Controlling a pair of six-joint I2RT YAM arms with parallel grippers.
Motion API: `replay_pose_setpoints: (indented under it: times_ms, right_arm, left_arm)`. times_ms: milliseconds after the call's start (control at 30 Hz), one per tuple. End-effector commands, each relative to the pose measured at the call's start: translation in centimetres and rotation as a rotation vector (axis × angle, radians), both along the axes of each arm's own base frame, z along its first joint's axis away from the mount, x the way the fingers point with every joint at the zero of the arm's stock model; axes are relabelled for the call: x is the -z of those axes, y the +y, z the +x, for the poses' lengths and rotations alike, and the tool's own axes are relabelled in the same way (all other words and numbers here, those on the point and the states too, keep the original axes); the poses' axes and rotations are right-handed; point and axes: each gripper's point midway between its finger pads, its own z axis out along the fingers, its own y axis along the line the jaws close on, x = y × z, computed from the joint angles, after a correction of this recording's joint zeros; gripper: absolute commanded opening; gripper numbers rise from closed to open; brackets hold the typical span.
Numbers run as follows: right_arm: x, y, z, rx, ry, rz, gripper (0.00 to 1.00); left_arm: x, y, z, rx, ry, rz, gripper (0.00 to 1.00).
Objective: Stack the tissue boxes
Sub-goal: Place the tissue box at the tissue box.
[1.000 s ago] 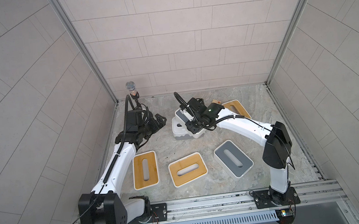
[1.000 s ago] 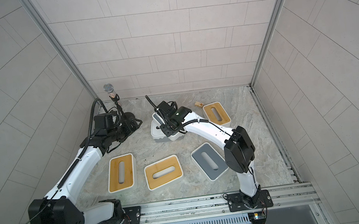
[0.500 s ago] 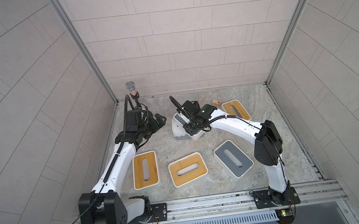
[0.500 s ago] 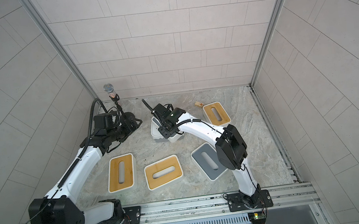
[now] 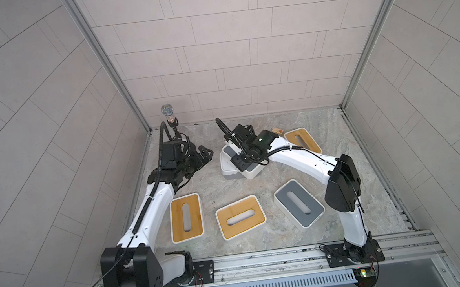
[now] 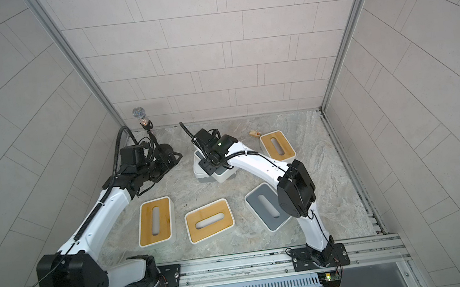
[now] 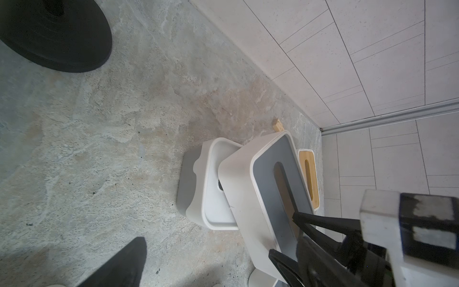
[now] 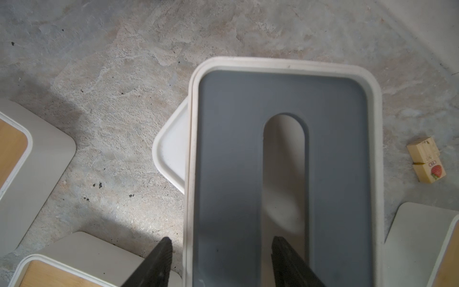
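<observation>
Six tissue boxes are in view. A grey-topped box [image 5: 251, 169] [image 8: 228, 149] lies askew on the white-topped box [image 5: 225, 158] [image 7: 216, 184] at the back middle. My right gripper [image 8: 221, 248] [image 5: 241, 163] is open astride that upper box's long wall, one finger in the slot and one outside, with small gaps on both sides. Three bamboo-topped boxes [image 5: 187, 221] [image 5: 240, 217] [image 5: 302, 141] and a second grey-topped box [image 5: 299, 203] lie singly on the floor. My left gripper [image 5: 206, 153] [image 6: 177, 156] hangs open and empty, left of the pair.
A small wooden block [image 5: 277, 130] [image 8: 426, 160] lies behind the stacked pair. A microphone on a stand [image 5: 169, 117] occupies the back left corner, its black round base [image 7: 49, 32] close to my left gripper. Tiled walls close in three sides.
My right gripper carried the grey-topped box a little left over the white-topped box, then parted its jaws and let go. The left arm stayed still.
</observation>
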Motion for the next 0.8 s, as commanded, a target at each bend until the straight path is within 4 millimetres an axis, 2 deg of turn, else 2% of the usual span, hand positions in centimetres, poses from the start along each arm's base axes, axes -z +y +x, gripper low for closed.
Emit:
replay_pose_setpoints:
  times_ms: [0,133,333,467,600,767]
  right_arm:
    - [-2.1,-0.6,-1.2,-0.011,-0.005,0.010,0.67]
    - [-3.5,-1.3,-2.3,0.005,-0.005,0.044,0.72]
    - [-4.9,-3.5,-4.0,0.084,-0.013,0.109,0.79]
    - [-5.4,-5.3,-5.1,0.153,-0.015,0.189,0.83]
    - [-5.0,-6.8,-6.0,0.243,0.006,0.343,0.86]
    - [-4.0,-8.6,-6.3,0.332,0.031,0.534,0.89]
  left_arm:
    - [-0.2,0.3,0.0,-0.004,-0.020,0.008,1.00]
    - [-0.7,0.3,0.1,-0.001,-0.037,0.018,1.00]
    - [-2.4,-0.2,0.1,0.014,-0.090,0.058,1.00]
    - [-2.4,-1.1,0.1,0.016,-0.099,0.113,1.00]
    - [-2.3,-2.7,1.2,0.025,-0.122,0.105,1.00]
    - [-2.2,-4.3,3.4,0.055,-0.146,0.173,1.00]
